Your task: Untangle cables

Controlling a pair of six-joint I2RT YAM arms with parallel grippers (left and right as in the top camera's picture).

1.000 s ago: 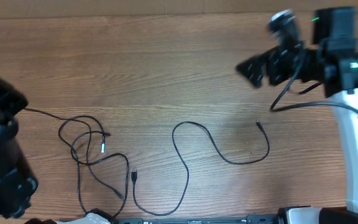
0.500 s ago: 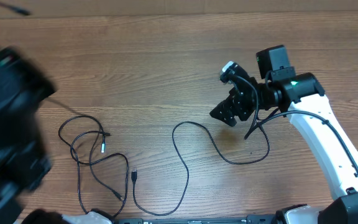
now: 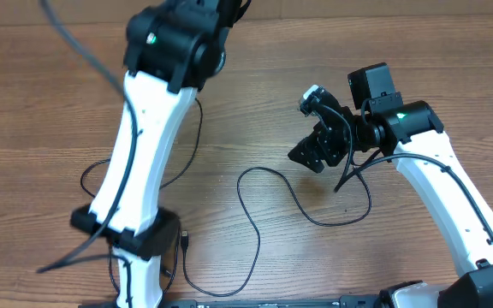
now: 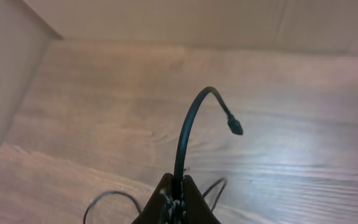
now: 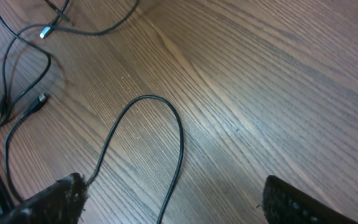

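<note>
Thin black cables lie on the wooden table. One wavy cable runs across the middle, and its loop shows in the right wrist view. A tangled bunch lies at the left, partly hidden behind my left arm. My left gripper is shut on a black cable whose plug end curves up above the jaws. In the overhead view its jaws are at the top edge, mostly out of view. My right gripper is open wide, well above the wavy cable's loop, and holds nothing.
My left arm stretches from the front left up across the table's left half. A silver-tipped plug and another plug lie among the strands at the left. A cardboard wall bounds the far side.
My left arm has swung in from the left edge and come down over the table's left half. My right arm came down from the back right toward the wavy cable, then held still.
</note>
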